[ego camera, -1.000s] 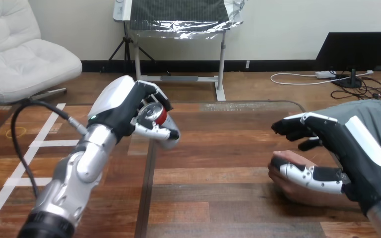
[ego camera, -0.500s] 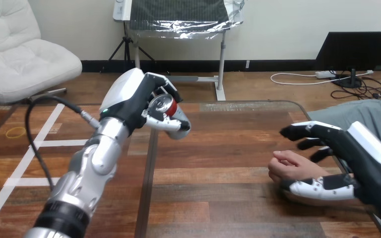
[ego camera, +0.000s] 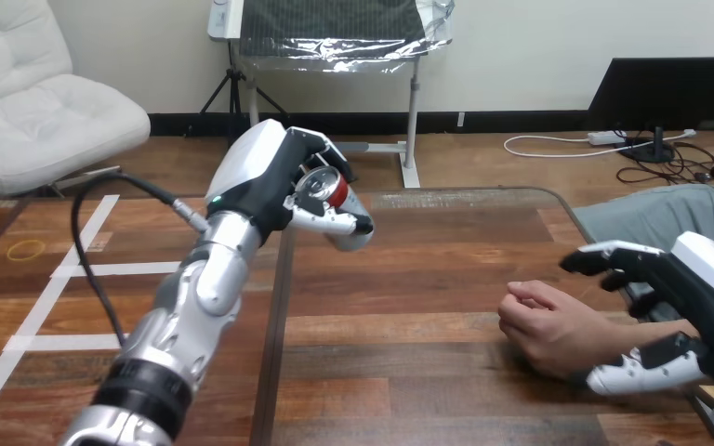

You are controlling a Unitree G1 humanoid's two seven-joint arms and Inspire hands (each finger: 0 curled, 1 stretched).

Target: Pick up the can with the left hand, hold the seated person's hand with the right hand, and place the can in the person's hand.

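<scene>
Since a second ago, the can (ego camera: 325, 189) has been carried rightward, gripped by the curled fingers and thumb of the left hand (ego camera: 265, 177) above the table (ego camera: 409, 279). The right hand (ego camera: 702, 297) has been drawn back, its fingers spread loose and nothing clasped. The person's hand (ego camera: 548, 325) is rested just beside its thumb.
</scene>
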